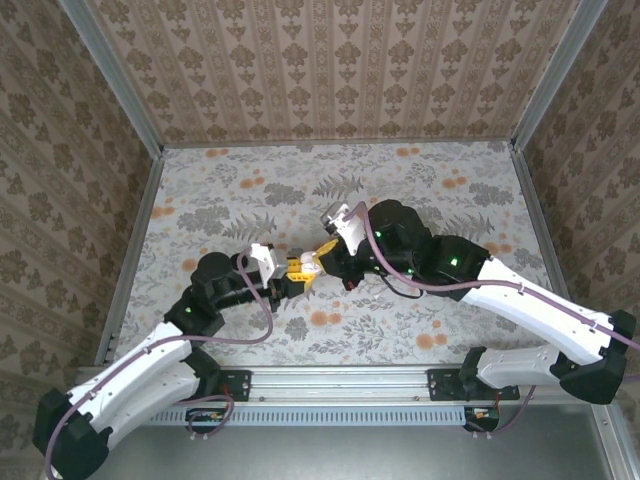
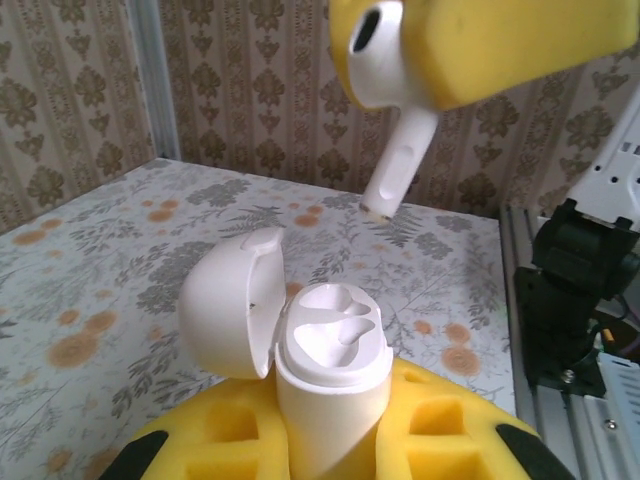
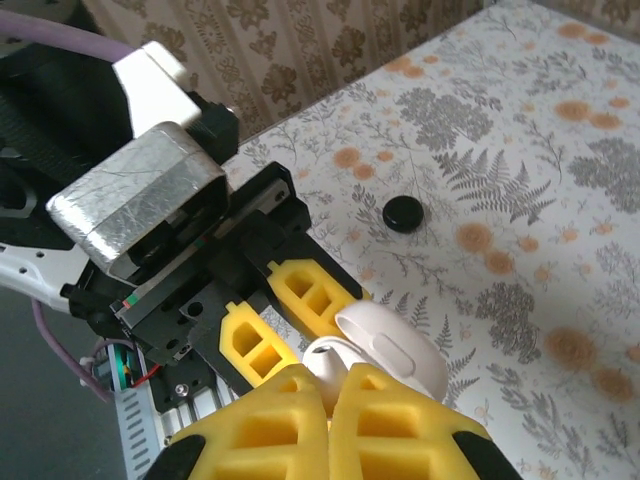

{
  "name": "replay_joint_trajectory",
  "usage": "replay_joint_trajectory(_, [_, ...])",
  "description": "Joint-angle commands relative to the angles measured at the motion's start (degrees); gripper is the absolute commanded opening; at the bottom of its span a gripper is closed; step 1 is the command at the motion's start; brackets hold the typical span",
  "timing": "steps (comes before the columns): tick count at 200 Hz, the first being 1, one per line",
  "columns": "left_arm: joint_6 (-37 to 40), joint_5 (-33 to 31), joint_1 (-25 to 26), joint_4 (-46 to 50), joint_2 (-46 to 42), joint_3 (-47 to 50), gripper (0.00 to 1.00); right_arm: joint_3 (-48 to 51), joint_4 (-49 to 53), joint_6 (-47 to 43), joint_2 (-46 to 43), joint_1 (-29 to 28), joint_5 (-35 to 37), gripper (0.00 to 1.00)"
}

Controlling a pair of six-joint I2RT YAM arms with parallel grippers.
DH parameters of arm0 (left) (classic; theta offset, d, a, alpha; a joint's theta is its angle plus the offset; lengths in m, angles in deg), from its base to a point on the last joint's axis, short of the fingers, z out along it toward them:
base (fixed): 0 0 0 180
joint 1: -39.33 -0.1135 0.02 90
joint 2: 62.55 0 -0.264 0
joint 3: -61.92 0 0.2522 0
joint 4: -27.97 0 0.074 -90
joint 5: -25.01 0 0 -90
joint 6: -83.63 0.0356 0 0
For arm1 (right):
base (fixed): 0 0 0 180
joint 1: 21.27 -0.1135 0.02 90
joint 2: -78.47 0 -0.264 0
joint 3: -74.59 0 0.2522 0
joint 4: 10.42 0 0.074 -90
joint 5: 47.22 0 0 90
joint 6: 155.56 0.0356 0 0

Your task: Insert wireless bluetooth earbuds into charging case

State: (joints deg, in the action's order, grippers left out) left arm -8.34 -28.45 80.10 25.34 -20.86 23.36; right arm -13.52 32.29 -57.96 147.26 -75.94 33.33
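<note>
Left fingers (image 2: 440, 425) clamp the open charging case (image 2: 333, 395), base hidden; right fingers (image 2: 520, 45) pinch a half-covered earbud (image 2: 402, 150).

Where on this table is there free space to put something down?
Bare: the far table strip along the back wall. Crowded: the middle, where the left gripper holding the charging case meets the right gripper holding an earbud.
</note>
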Motion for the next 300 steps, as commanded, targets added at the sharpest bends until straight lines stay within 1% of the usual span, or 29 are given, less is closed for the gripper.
replay_joint_trajectory(1, [-2.14, 4.12, -0.27, -3.39, 0.38, -1.99, 0.00, -1.85, 1.46, -5.35, 0.76, -0.18, -2.39, 0.00])
replay_joint_trajectory(28, [-2.73, 4.79, -0.30, -4.00, 0.67, -2.19, 0.00, -2.11, 1.46, -7.35, 1.40, -0.17, -2.79, 0.00])
replay_joint_trajectory(43, [-3.03, 4.91, -0.28, -4.27, 0.65, -2.16, 0.00, -2.30, 3.37, -7.97, 1.60, -0.18, -2.69, 0.00])
replay_joint_trajectory(147, [-4.27, 5.66, -0.31, -5.87, 1.29, -2.53, 0.00, -2.36, 6.01, -10.63, 2.89, -0.16, -3.45, 0.00])
replay_joint_trajectory(199, [-4.31, 6.42, 0.13, -5.77, 2.25, -2.99, 0.00, -5.88, 9.90, -11.05, 6.63, 0.08, -6.25, 0.00])
replay_joint_trajectory(241, [-4.00, 6.63, 0.52, -5.83, 2.39, -3.05, 0.00, -7.38, 11.69, -9.73, 9.37, 2.06, -11.49, 0.00])
replay_joint_trajectory(278, [-4.05, 6.73, 0.53, -5.74, 1.92, -3.20, 0.00, -6.74, 10.93, -8.11, 9.91, 4.38, -15.68, 0.00])
replay_joint_trajectory(300, [-4.09, 6.53, 0.53, -5.74, 1.47, -3.02, 0.00, -5.30, 9.22, -7.26, 8.99, 5.12, -16.30, 0.00])
